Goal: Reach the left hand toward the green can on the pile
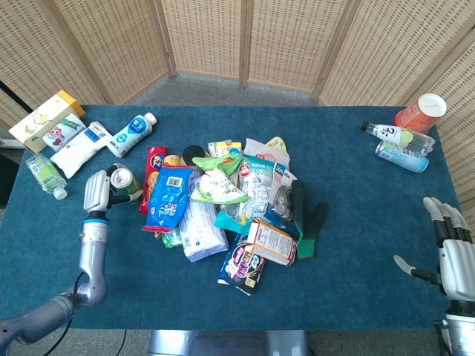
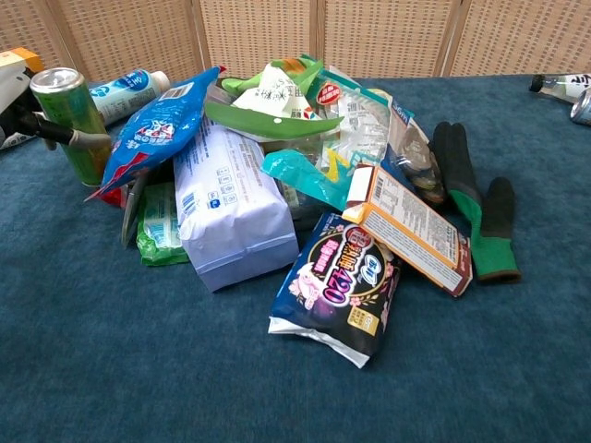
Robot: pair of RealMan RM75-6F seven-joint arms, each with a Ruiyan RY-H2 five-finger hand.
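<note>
A blue-carpeted table [image 1: 356,245] carries a heap of snack packets [image 1: 223,211], with bottles [image 1: 397,144] at its far corner

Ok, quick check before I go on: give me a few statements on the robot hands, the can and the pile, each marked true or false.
1. The left robot hand is right at the green can, its thumb across the can's front in the chest view. True.
2. The green can lies flat on its side. False: it stands roughly upright at the pile's left edge, silver top up.
3. The right robot hand holds the black and green glove. False: it is open and far from the pile, and the glove lies on the blue cloth.
4. The orange cup sits at the far right corner. True.
</note>
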